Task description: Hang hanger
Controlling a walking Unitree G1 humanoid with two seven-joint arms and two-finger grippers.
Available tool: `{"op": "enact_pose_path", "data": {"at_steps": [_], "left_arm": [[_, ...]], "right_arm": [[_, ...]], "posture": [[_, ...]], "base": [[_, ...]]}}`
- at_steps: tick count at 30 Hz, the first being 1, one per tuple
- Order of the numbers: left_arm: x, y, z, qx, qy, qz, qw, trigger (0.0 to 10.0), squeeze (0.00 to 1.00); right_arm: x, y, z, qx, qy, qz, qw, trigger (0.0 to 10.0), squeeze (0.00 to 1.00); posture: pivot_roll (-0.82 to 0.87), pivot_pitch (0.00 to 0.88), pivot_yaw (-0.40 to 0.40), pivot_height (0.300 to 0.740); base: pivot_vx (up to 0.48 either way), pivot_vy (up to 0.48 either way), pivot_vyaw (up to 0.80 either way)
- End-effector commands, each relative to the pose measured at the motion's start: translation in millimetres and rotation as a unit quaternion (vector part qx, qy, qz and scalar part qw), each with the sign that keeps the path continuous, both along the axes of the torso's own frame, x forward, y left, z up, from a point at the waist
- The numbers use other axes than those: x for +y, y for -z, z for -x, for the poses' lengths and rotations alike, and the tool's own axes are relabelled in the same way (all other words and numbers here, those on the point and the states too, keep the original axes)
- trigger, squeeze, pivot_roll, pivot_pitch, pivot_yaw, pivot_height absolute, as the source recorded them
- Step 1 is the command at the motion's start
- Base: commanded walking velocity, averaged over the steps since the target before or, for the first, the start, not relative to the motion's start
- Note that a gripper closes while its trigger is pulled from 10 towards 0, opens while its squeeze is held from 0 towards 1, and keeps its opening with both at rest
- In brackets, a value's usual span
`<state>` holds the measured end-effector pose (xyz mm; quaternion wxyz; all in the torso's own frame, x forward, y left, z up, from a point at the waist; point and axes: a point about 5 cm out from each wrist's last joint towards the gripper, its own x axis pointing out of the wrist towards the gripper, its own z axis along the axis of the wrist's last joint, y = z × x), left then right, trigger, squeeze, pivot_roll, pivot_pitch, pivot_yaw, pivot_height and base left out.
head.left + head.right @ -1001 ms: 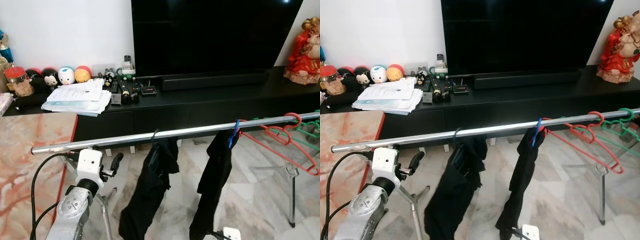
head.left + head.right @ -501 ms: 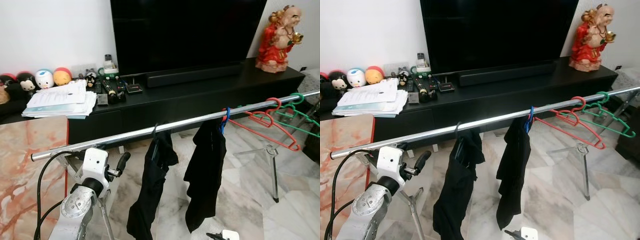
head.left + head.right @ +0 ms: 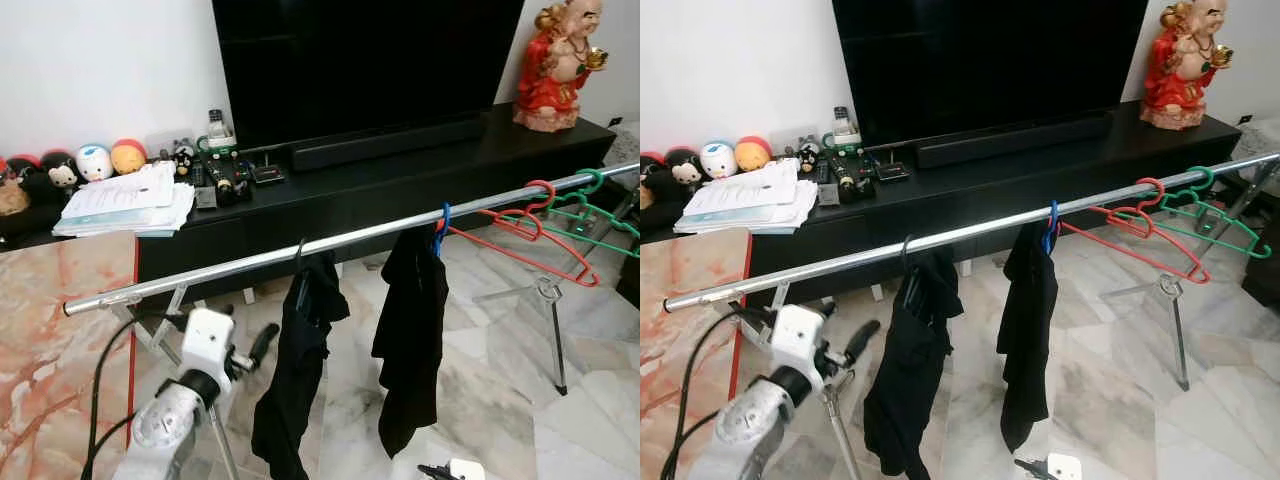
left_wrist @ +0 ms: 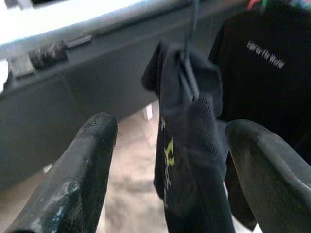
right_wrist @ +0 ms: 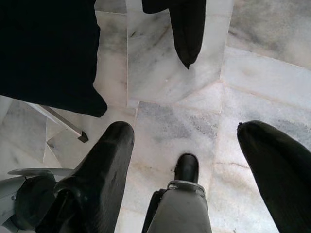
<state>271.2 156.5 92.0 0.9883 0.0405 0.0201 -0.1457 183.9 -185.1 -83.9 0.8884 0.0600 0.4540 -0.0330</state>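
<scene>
Lowered left tool – fingers apart, empty – faces hanger.

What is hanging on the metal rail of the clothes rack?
On the metal rail hang two black garments, then an empty red hanger and a green hanger. The garments partly cover their own hangers, a black and a blue one.

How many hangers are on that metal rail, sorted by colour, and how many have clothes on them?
Black hanger, carrying a black garment: 1
Blue hanger, carrying a black garment: 1
Red hanger, bare: 1
Green hanger, bare: 1
Total on the rail: 4 hangers, 2 with clothes.
</scene>
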Motion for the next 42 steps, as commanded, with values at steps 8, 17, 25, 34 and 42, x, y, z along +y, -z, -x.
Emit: {"op": "enact_pose_path", "data": {"at_steps": [8,17,25,34,42], "left_arm": [[8.4,13,-0.5,0.018,-0.06,0.025,0.998,10.0,0.0],[9.7,14,0.4,0.014,-0.067,0.026,0.997,10.0,0.0],[11.7,12,0.9,0.009,-0.075,0.028,0.997,10.0,0.0],[11.8,4,-2.7,-0.007,-0.08,0.036,0.996,10.0,0.0],[9.3,4,-3.8,-0.001,-0.077,0.04,0.996,10.0,0.0]], "right_arm": [[1.7,2,3.2,0.006,0.017,-0.004,1.0,10.0,0.0],[0.5,2,3.4,0.008,0.013,0.001,1.0,10.0,0.0],[0.8,2,3.9,0.009,0.01,0.0,1.0,10.0,0.0],[1.5,2,3.8,0.004,0.011,-0.001,1.0,10.0,0.0],[1.6,2,3.8,0.004,0.013,-0.003,1.0,10.0,0.0]], "posture": [[0.1,0.042,0.032,0.74],[0.11,0.045,0.029,0.74],[0.11,0.046,0.029,0.74],[0.11,0.047,0.033,0.74],[0.11,0.045,0.032,0.74]], "base": [[0.0,0.0,-0.14],[0.0,0.0,-0.73],[0.0,0.0,-0.71],[0.0,0.0,-0.62],[0.0,0.0,0.0]]}}
